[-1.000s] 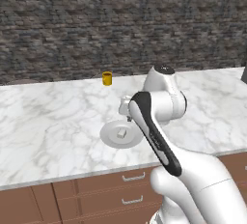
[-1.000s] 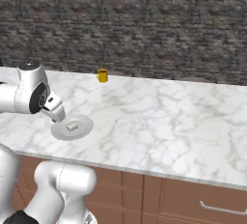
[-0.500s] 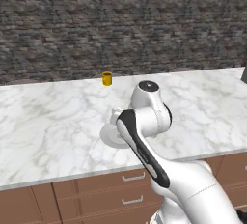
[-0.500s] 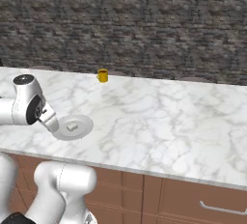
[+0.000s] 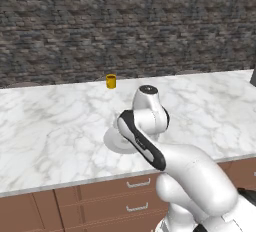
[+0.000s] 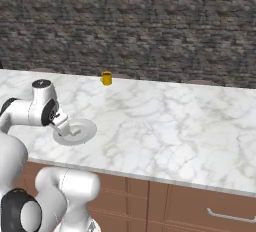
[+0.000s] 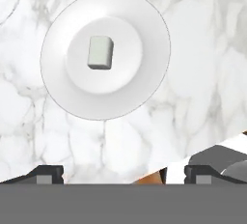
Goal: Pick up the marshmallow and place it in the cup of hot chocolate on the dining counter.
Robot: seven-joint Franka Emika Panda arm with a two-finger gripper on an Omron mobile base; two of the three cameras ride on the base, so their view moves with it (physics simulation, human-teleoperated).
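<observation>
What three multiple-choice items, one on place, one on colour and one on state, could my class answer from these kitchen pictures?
1. Where does the marshmallow lie?
A. in the middle of the round plate
B. inside the cup
C. on the bare marble

2. What colour is the cup of hot chocolate?
A. red
B. yellow
C. blue

3. How does the claw stand?
A. shut on the marshmallow
B. shut on the cup
C. open, with nothing between its tips

Answers: 1 A, the hand view shows the white block centred on the plate. 2 B, both base views show a yellow cup far back on the dining counter. 3 C, the two tips sit wide apart, short of the plate.
</observation>
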